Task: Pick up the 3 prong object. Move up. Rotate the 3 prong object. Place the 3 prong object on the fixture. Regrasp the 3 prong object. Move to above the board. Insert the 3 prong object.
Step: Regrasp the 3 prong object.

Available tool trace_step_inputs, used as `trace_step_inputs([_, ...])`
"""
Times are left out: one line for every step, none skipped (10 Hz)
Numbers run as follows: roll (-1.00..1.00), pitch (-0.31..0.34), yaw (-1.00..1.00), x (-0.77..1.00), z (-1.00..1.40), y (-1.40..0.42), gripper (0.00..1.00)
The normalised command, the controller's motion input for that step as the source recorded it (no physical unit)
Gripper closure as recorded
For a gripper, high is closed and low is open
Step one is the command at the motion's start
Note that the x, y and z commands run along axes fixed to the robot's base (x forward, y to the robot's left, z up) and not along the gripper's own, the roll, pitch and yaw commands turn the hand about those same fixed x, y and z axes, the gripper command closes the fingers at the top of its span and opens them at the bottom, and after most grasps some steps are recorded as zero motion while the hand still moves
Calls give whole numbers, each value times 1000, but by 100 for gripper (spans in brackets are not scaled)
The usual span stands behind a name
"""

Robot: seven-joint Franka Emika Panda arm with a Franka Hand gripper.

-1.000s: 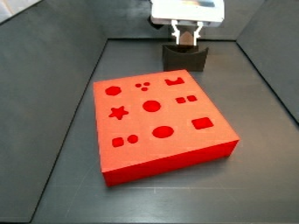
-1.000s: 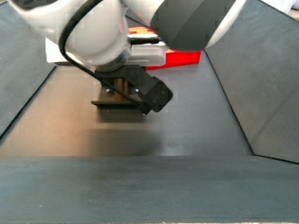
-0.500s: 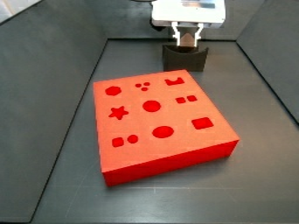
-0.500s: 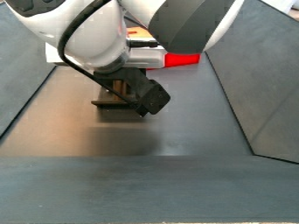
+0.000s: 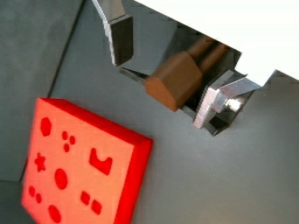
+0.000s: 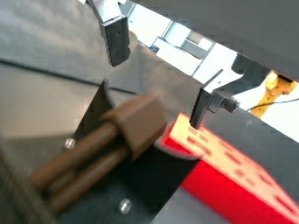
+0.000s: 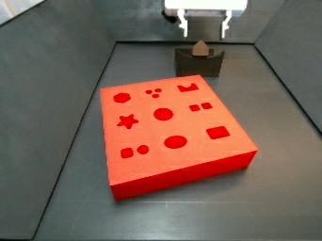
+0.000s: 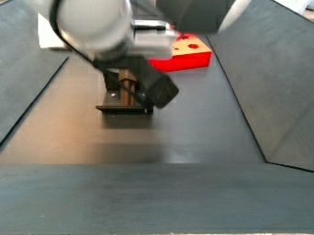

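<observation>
my gripper [image 5: 170, 74] is hanging above the fixture [image 7: 199, 63], jaws wide and holding nothing | the 3 prong object [image 7: 201, 46] is sitting in the fixture's notch, clear of both fingers [image 6: 115, 39] | risking: regrasping off-centre, tipping it, then jamming over the board [image 7: 172, 137]

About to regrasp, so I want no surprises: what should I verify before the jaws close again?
1. 3 prong object sits on the fixture: ok, it stands up from the top.
2. Gripper is above the object with jaws open: ok.
3. Object lines up between the fingers in both wrist views: ok.
4. Board cutouts are unobstructed: ok.
5. Object is firmly seated in the notch: cannot tell.
</observation>
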Motion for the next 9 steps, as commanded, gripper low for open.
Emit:
trace_step_inputs([47,-1,58,-42,1000,3,0])
trace_step_inputs([38,37,56,-43,856,5,0])
trace_step_inputs([34,53,52,-37,733,8,0])
trace_step_inputs([28,89,27,-27,428,11,0])
trace_step_inputs([30,92,15,-24,293,13,0])
trace_step_inputs([1000,58,44,-112,686,-748,0])
trace_step_inputs([1000,55,41,-98,575,-721,0])
trace_step_inputs([1000,43,40,-112,400,-551,0])
trace_step_inputs([1000,38,40,-110,270,-445,0])
